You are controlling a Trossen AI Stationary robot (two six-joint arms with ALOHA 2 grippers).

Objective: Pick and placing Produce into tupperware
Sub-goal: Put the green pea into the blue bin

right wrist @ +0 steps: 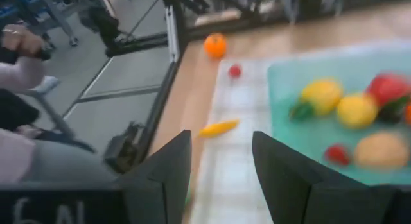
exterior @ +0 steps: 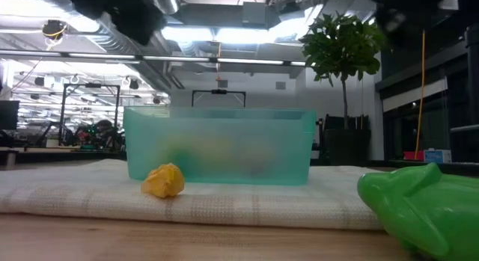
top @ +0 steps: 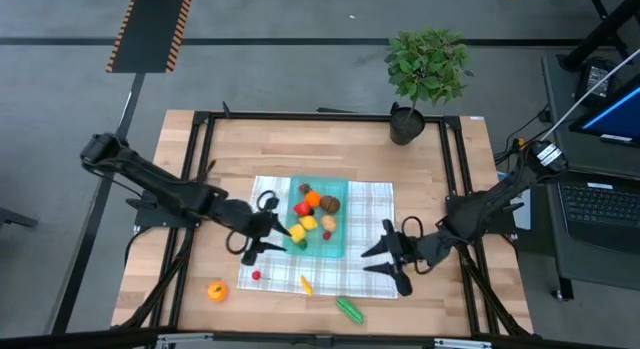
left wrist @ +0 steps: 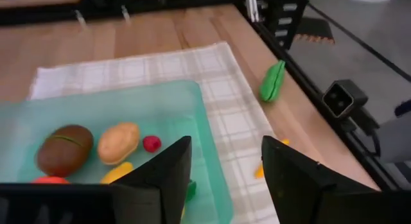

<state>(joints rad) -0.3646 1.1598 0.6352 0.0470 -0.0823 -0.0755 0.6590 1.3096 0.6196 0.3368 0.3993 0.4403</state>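
from above, the tupperware (top: 318, 221) sits on the checked cloth (top: 368, 259) at the table's middle, already holding several pieces of produce. the left gripper (top: 262, 239) hangs over the container's near left corner, its fingers apart and empty. the right gripper (top: 392, 257) waits over the cloth just right of the container, also parted and empty. four pieces lie outside: an orange fruit (top: 216, 291) on the bare wood, a small red piece (top: 257, 275) and a yellow piece (top: 305, 284) on the cloth, and a green vegetable (top: 349, 309) near the front edge.

at table height, the teal container stands on the cloth with the yellow piece (exterior: 163, 181) in front and the green vegetable (exterior: 420, 205) close to the lens; the left gripper shows at the upper left.

the left wrist view looks past spread fingers (left wrist: 168, 176) at a brown piece (left wrist: 64, 149), a tan piece (left wrist: 118, 141) and a tiny red one (left wrist: 151, 143) inside the container.

the right wrist view shows spread fingers (right wrist: 168, 172) above the cloth, the yellow piece ahead.

judgement: a drop-off looks just finished; next, an arm must reach a stray piece, likely the yellow or red one, and close narrowly on a very small target.
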